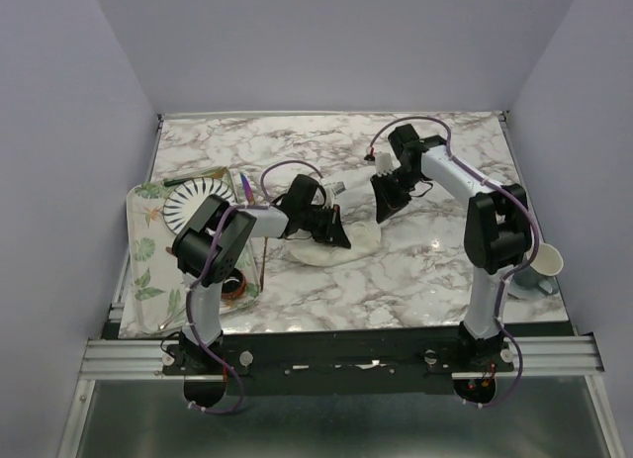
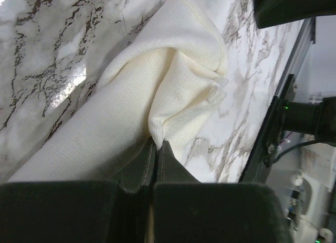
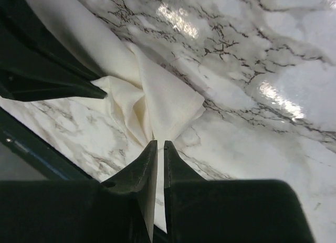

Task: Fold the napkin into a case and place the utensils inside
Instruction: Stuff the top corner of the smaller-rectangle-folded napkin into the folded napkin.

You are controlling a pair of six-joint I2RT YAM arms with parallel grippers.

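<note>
The cream napkin [image 1: 341, 248] lies bunched on the marble table [image 1: 435, 270] between my two arms. My left gripper [image 2: 156, 144] is shut on a raised fold of the napkin [image 2: 157, 80], with cloth pinched at its tips. The right gripper [image 3: 160, 144] has its jaws almost together just above a corner of the napkin [image 3: 163, 106]. From above, the left gripper [image 1: 336, 230] is at the napkin's near-left side and the right gripper [image 1: 382, 205] at its far-right end. A slim purple-blue utensil [image 1: 242, 188] lies on the table just right of the tray. The fork is not clearly visible.
A leaf-print tray [image 1: 143, 255] at the left holds a white plate with black radial stripes [image 1: 193, 203]. A pale cup [image 1: 547, 259] stands near the right table edge. In the left wrist view the right arm [image 2: 294, 7] crosses the upper right.
</note>
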